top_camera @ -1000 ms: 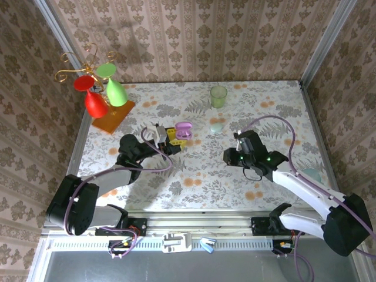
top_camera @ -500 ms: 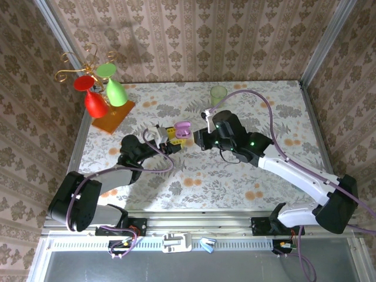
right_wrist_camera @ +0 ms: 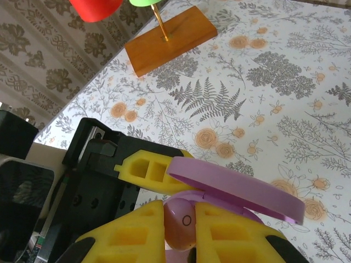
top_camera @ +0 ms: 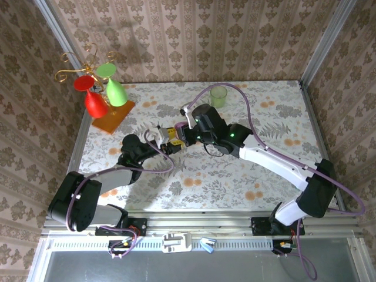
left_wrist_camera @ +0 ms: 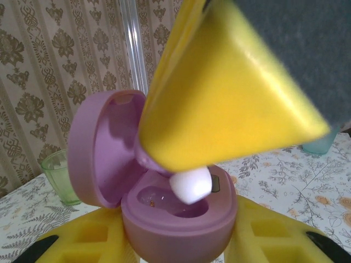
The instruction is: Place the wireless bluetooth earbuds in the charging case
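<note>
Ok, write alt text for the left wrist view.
An open pinkish-purple charging case sits clamped between the yellow pads of the left gripper. From above, a yellow pad of the right gripper holds a pale earbud at the mouth of the case's well. A green cup stands behind, left.

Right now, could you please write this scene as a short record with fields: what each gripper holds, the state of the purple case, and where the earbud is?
Left gripper: shut on the pinkish-purple oval charging case, gripped between yellow foam pads
Case lid: open, tilted back
Right gripper: shut on one small rounded pinkish earbud
Earbud position: at the mouth of a well in the case, not yet seated
Nearby: pale green cup, standing apart behind the grippers
</note>
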Available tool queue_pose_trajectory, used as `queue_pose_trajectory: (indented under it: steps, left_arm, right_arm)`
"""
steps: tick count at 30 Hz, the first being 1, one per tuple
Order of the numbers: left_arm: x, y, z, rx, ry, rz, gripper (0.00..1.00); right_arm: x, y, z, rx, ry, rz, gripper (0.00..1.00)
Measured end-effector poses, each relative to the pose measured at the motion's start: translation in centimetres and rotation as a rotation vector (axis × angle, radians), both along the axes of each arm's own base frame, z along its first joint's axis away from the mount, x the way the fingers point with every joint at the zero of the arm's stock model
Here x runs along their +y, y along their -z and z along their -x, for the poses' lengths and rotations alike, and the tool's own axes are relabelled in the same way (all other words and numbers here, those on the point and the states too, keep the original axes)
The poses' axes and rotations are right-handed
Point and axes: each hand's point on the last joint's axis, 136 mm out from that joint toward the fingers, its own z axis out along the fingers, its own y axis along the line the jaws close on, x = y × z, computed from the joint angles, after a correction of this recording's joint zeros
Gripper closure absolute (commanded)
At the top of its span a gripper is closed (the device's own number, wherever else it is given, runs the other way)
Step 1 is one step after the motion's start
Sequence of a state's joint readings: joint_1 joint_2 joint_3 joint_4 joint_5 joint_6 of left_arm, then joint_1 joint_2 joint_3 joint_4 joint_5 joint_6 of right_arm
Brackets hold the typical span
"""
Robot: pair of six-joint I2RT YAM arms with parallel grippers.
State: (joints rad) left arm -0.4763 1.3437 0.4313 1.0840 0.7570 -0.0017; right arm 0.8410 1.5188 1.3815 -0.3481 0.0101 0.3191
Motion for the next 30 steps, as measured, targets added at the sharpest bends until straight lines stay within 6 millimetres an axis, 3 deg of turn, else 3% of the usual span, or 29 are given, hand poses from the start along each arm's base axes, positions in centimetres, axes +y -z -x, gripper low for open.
queue_pose_trajectory:
  steps: [14,20,30]
  left_arm:
    - [0.05,-0.07,-0.06,-0.007,-0.007,-0.002,0.85]
    - [0.05,0.00,-0.07,-0.003,-0.007,-0.003,0.85]
    - [0.05,0.01,-0.07,-0.003,-0.007,-0.004,0.85]
  right_arm:
    - [0.00,0.76,-0.31,-0.003,0.010,0.028,0.85]
    - [0.13,0.78,-0.14,-0.002,0.003,0.028,0.72]
    - [0.04,0.64,0.40,0.004,-0.011,0.008,0.69]
